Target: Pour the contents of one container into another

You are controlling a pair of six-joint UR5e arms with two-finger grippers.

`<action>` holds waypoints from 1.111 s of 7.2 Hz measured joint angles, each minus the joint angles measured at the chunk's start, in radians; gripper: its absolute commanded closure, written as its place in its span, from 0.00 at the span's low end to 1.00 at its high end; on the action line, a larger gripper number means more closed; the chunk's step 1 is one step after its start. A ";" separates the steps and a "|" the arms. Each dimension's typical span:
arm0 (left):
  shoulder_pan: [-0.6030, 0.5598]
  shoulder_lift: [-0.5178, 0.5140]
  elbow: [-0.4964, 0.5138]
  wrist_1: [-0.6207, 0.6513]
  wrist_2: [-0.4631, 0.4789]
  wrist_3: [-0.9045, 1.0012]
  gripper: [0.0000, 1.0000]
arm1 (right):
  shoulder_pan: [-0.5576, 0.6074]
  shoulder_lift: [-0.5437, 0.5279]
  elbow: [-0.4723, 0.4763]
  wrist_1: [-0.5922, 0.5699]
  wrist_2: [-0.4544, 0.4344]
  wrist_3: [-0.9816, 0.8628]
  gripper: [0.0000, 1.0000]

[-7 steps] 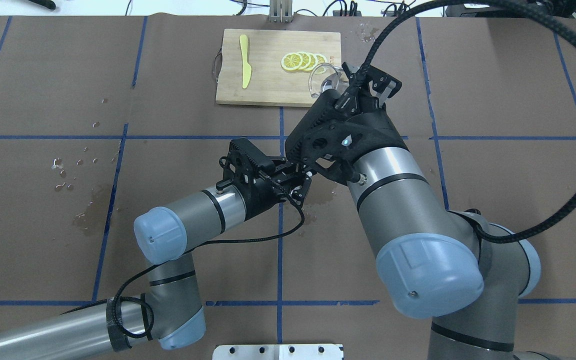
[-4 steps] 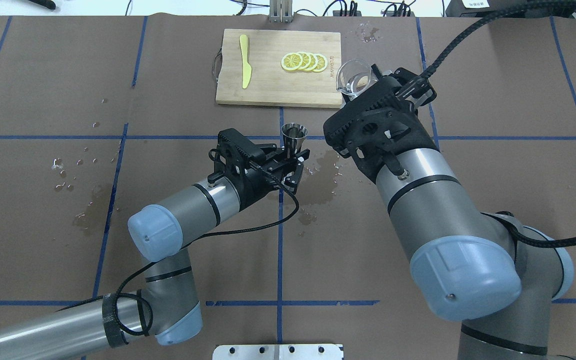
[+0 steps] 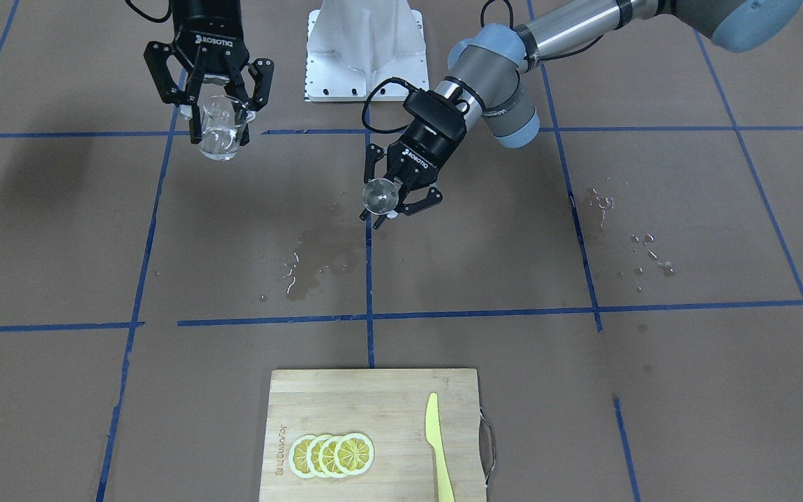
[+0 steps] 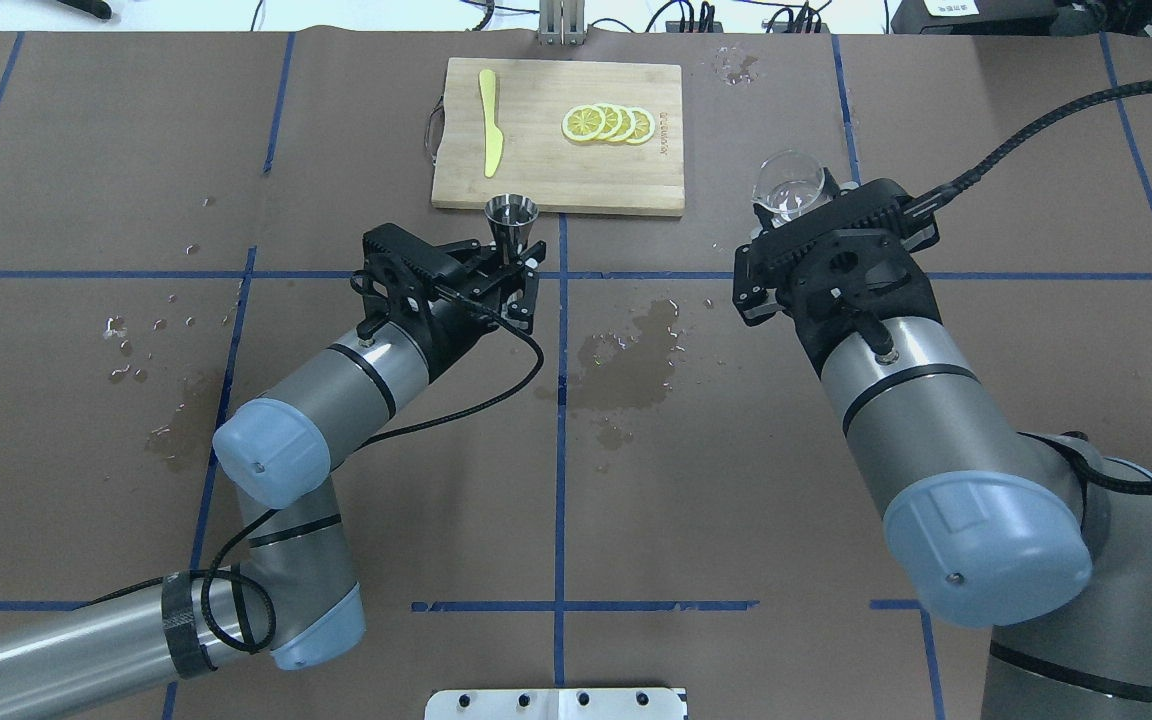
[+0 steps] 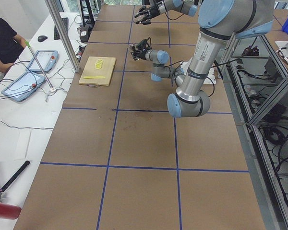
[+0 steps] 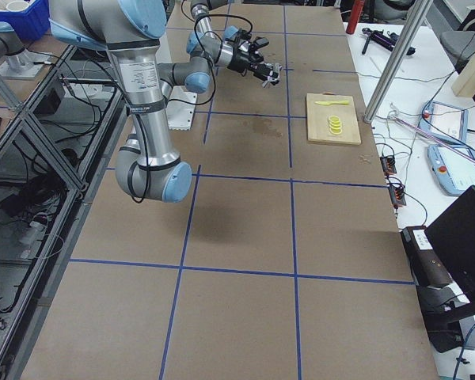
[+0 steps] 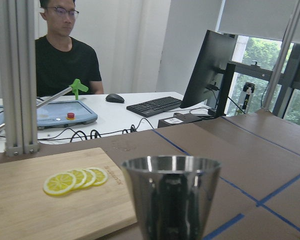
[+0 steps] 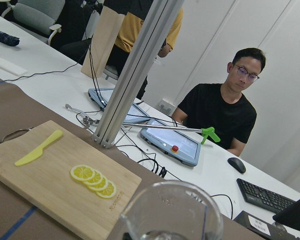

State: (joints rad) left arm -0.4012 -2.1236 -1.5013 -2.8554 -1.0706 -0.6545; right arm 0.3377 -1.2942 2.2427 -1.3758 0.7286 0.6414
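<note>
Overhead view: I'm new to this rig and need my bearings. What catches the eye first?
The two arms at mid-table stand out: the left gripper grips an upright steel cup, and the right gripper holds a glass beaker further right. Between them a wet stain darkens the brown paper, and at the far edge a cutting board carries lemon slices and a yellow knife.

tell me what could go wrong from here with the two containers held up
The glass beaker in the right gripper seems to hold clear liquid; any tilt this far from the metal jigger would spill onto the already wet paper.
The left gripper appears to hold the jigger by its lower part, so a bump could tip it.
</note>
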 measured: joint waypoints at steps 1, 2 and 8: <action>-0.011 0.031 -0.023 0.023 0.045 -0.004 1.00 | 0.033 -0.034 0.004 0.000 0.058 0.083 1.00; -0.022 0.059 -0.037 0.040 0.090 -0.016 1.00 | 0.066 -0.072 0.009 0.000 0.126 0.174 1.00; -0.063 0.338 -0.157 0.219 0.204 -0.338 1.00 | 0.168 -0.224 0.010 -0.001 0.271 0.433 1.00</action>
State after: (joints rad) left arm -0.4641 -1.7853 -1.6581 -2.6366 -0.8669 -0.9927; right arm 0.5058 -1.5182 2.2525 -1.3767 1.0000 1.0740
